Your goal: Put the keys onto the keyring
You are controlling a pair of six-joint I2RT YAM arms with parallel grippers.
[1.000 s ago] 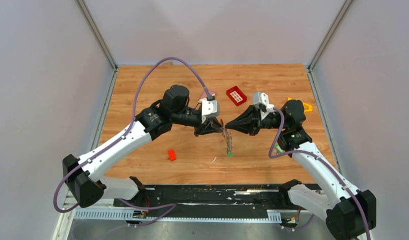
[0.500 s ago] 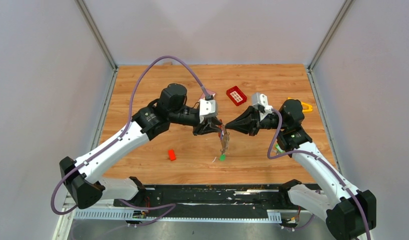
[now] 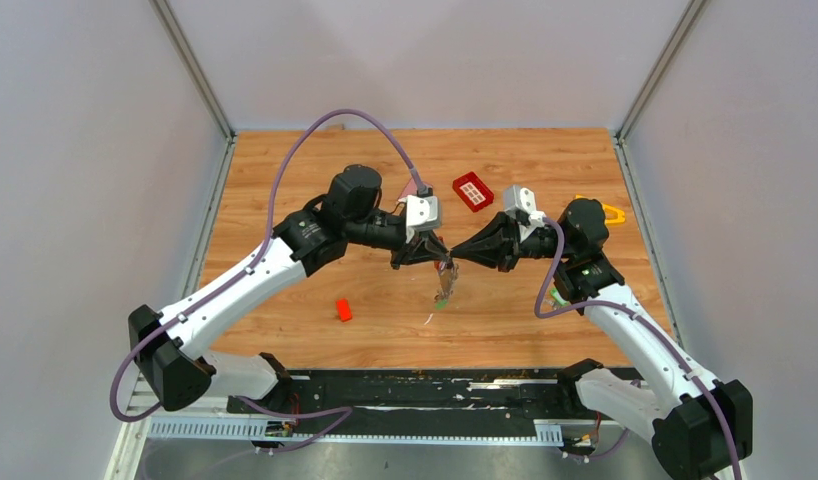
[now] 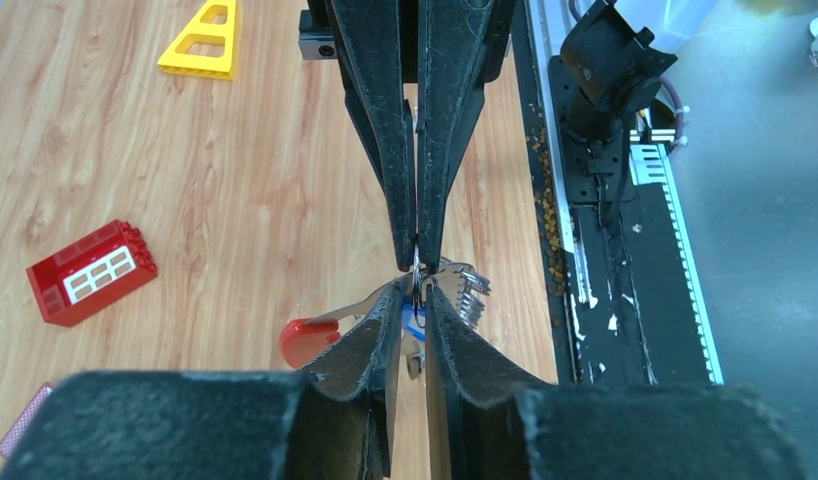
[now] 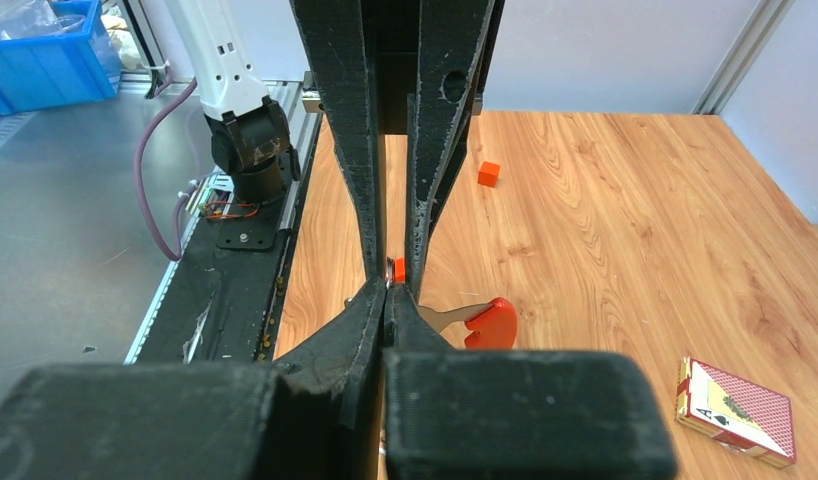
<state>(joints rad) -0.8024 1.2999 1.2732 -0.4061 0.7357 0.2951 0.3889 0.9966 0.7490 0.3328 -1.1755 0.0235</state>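
**Two-arm hold at the threading stage.** The keyring [image 3: 444,280] is seen just below the centre of the overhead frame. It is hung between the two meeting arm tips and appears to be carried clear of the table [image 3: 285,170]. Its glossy red piece [image 4: 307,340] is shown low and left of centre in the left wrist view.

The right gripper [image 4: 418,258], which enters that view from the top edge, is closed fully, with the thin wire of the ring pinched at its tips. The left gripper [image 4: 415,300], which rises from the bottom edge, is drawn almost together, with only a narrow slit left at its tips. A blue fragment is glimpsed in that slit, but it cannot be told whether anything is clamped there.

The keys [image 3: 439,300] are marked in the overhead frame by a green head dangling just under the ring. The others are too small or too hidden to be told apart.

**Handling, as judged.**
- **Weight:** The whole bundle is taken to be light.
- **Ring:** The ring is thought to be stiff, springy wire with a smooth, slippery surface, so a hold on it is likely to rotate or slide.
- **Strap and hung keys:** These are expected to swing freely and to pull the ring off line.
- **Where to hold a key:** A key is best taken by its plastic head, whose flat faces are broader and less slick than the blade. The hole should be left exposed beyond the tips.
- **Where to hold the ring:** The ring is best held across the wire, beside the split and not over it, so that the coil can be parted.
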